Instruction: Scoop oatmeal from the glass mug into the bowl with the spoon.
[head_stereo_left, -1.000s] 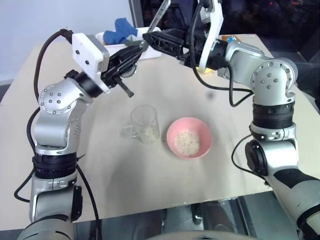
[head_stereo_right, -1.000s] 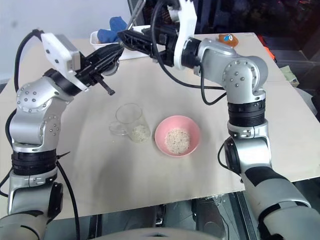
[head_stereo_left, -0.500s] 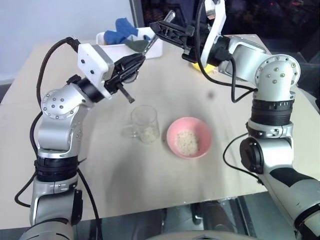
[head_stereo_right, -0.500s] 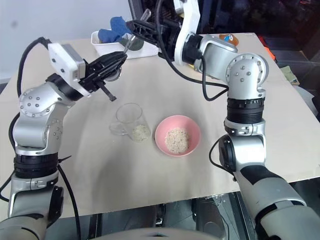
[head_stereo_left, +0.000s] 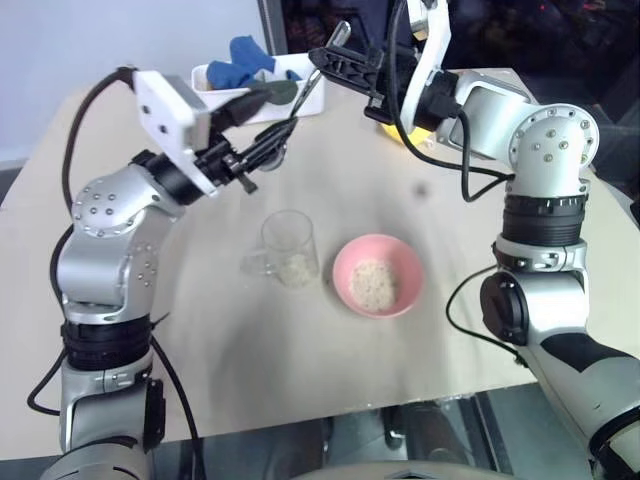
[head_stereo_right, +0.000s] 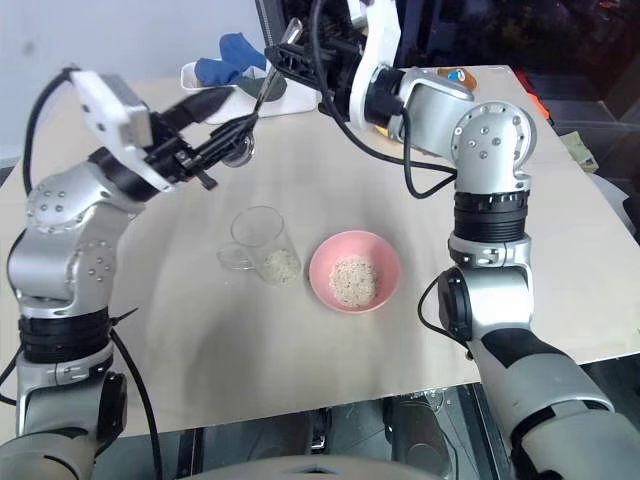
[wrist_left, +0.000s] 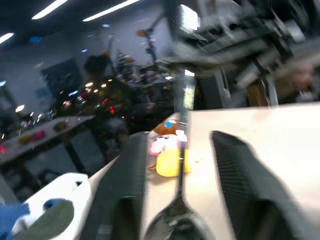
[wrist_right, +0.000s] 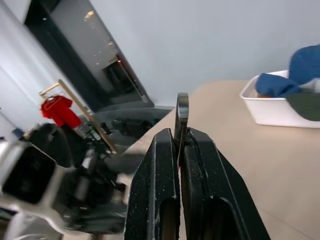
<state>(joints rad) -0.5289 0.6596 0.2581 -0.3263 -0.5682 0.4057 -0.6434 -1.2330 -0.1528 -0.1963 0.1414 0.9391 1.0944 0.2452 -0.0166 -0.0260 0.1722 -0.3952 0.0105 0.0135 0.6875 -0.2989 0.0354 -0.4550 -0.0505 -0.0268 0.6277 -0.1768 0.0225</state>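
A robot with two arms stands over a beige worktop (head_stereo_left: 200, 340), seen from its head camera. High in the upper middle of the frame the two hands meet around a slim silver spoon (head_stereo_left: 300, 103). The right hand (head_stereo_left: 325, 62) is clamped narrow on the spoon's handle near its top end. The left hand (head_stereo_left: 262, 128) has its fingers parted wide on either side of the spoon's oval end, not pinching it. It reads as a handover, with the spoon now carried by the right hand.

Below them, near the centre of the frame, the glass mug (head_stereo_left: 287, 247) stands upright with a little oatmeal (head_stereo_left: 297, 267) at its bottom. Just to its right sits the pink bowl (head_stereo_left: 378, 276), holding a small heap of oatmeal too. A white bin (head_stereo_left: 262, 90) with blue cloth sits at the upper left.

Risks, as a guess: the grip is far up a thin handle, so the spoon could swivel or slip when it meets the grains. The mug is light and narrow (nothing steadies it), so a spoon pushed in at an angle could tip it or spill flakes onto the worktop.

The left wrist view shows the spoon's oval end lying free in the gap between the two black fingers (wrist_left: 122, 195), which the head views leave unclear. The right wrist view shows the handle pinched tight between closed fingers (wrist_right: 157, 190).
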